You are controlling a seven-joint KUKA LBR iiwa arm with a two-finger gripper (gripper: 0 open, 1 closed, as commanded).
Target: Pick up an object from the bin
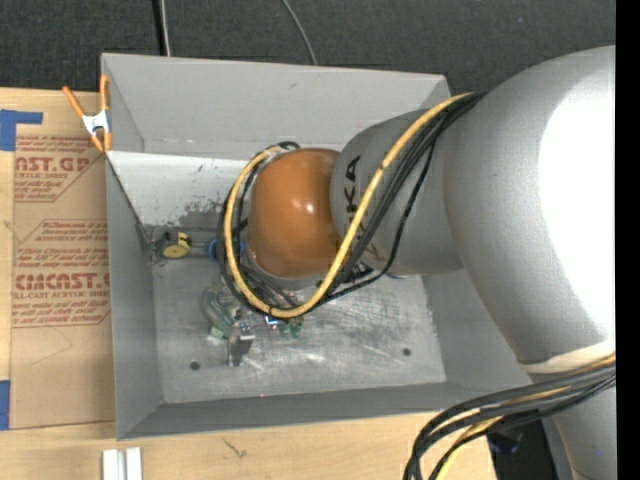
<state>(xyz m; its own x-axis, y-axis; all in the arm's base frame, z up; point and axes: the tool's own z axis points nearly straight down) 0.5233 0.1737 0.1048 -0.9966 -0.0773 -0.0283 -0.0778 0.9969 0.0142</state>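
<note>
The large grey arm [480, 198] reaches into the grey metal bin [370, 343] from the right. Its orange dome-shaped wrist cover [290, 213], wrapped in looped yellow cables, hides most of the hand [238, 344]. The hand's lower tip pokes out beneath the cover, low over the left half of the bin floor. Whether it is apart, together or clamped on anything cannot be told. Small greenish bits [216, 313] lie jumbled just beside it, too indistinct to identify. A small yellow round piece [175, 250] sits apart, near the left wall.

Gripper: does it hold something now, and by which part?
It cannot be told: the gripper is down at the bin floor, mostly hidden under the arm's orange cover.
</note>
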